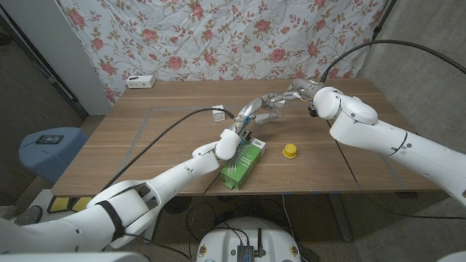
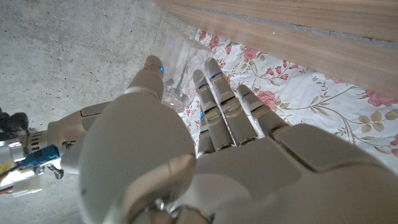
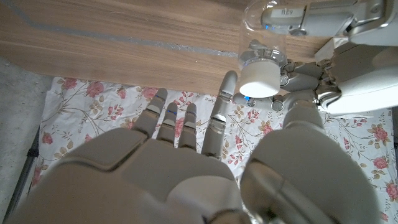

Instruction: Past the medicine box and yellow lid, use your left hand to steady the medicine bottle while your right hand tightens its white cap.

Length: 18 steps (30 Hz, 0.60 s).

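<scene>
While left robot hand grips bottle, white cap by right fingertips

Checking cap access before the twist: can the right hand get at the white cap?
Probably yes. The right hand is already at the white cap, fingers open beside it; the left hand grips the bottle lower down, leaving the cap exposed.

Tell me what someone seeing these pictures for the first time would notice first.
Probably the two robot arms meeting mid-table, where the left hand holds a clear medicine bottle and the right hand reaches for its white cap. Next, nearer the robot, the green medicine box with the small yellow lid to its right.
</scene>
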{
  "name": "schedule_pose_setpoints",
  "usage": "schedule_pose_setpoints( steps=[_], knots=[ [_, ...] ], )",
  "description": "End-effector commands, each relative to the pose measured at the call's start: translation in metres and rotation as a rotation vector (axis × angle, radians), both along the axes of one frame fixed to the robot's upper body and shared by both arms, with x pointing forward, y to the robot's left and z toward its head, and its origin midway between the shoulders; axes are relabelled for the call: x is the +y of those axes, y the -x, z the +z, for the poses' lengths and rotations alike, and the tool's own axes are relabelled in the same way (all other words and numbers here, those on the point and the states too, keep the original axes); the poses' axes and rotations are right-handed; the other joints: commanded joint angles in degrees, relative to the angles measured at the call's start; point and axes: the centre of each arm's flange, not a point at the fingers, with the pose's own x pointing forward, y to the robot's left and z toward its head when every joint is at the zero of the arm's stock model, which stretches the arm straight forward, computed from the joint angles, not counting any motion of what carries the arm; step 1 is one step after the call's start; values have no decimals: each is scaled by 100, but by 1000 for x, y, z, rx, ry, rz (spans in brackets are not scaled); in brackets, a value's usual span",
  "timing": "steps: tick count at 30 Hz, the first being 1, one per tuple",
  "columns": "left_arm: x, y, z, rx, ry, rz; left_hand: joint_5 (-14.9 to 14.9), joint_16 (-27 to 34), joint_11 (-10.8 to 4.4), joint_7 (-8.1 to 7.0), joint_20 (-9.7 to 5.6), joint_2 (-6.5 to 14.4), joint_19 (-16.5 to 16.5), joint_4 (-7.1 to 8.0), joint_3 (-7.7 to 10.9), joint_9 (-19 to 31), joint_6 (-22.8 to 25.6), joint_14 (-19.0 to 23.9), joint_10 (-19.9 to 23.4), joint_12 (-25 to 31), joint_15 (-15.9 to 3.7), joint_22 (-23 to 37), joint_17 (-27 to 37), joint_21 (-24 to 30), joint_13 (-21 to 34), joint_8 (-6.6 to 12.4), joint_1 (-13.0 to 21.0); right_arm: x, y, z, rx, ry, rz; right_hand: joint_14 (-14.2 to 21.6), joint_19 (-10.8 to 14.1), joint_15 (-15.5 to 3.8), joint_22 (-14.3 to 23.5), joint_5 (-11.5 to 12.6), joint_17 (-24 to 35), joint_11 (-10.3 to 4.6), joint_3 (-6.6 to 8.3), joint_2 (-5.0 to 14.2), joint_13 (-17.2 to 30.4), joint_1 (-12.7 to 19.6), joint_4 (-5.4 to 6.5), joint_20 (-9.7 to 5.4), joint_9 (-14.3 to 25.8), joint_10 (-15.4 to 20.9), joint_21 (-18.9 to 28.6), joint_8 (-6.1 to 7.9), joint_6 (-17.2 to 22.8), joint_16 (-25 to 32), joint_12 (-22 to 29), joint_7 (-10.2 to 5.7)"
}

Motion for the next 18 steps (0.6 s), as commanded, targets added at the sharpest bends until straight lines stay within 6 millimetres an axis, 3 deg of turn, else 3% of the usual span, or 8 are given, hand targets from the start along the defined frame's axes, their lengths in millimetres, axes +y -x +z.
schedule_pose_setpoints(
  steps=[1,5,12,18],
  knots=[
    [-1,0,0,2,-2,-3,29,-2,-416,11,-702,45,-7,9,61,30,-1,71,453,43,-377,11,0,21,16,-17,-6,-1,5,2,14,15,23,-93,-49,46,5,65,-1,25,-10,23,14,-22,-33,-1,-34,-117,-21,-133,-290,-34,-14,59],
    [-2,0,0,1,-4,-4,29,-1,-417,15,-696,46,-10,9,69,30,-4,73,448,40,-378,11,1,20,16,-17,-8,-2,6,3,24,16,36,-173,-87,60,5,69,-15,34,49,83,14,84,-97,-9,-67,-233,-20,-244,-533,-70,-23,66],
    [-2,0,0,4,-3,-3,29,-2,-419,11,-702,42,-10,7,84,30,-1,73,463,46,-379,11,0,20,16,-15,-11,-3,9,6,46,33,60,-348,-215,123,4,31,-40,92,218,173,12,442,-312,10,-153,-554,-23,-500,-1077,-118,-27,113],
    [-2,0,-1,4,-3,0,28,-4,-428,16,-702,34,-15,6,89,30,-3,69,456,42,-376,11,0,19,16,-15,-17,-3,8,8,68,49,71,-518,-330,148,5,13,-48,68,321,218,12,641,-406,-7,-209,-730,-33,-669,-1388,-149,-19,128]
  ],
)
